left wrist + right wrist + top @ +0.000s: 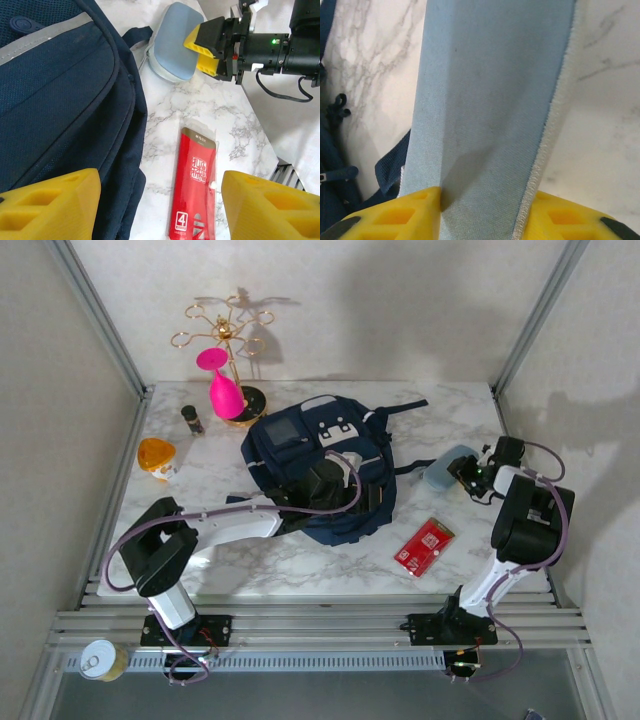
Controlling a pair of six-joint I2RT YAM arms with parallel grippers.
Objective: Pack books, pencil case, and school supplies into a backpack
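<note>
Pencil case [445, 469], 3 o'clock of backpack [300, 455]: soft, light, flat fabric, prob. floppy; right gripper [201, 50] clamps its edge. Left gripper [160, 205] spread, empty.

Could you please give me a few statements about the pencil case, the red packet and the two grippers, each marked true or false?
1. The right gripper has the pencil case between its fingers. True.
2. The red packet lies inside the backpack. False: it lies flat on the table, beside the backpack.
3. The left gripper is clamped on the red packet. False: its fingers stand wide apart and grip nothing.
4. A pink object stands by the gold rack at the far side of the table. True.
</note>
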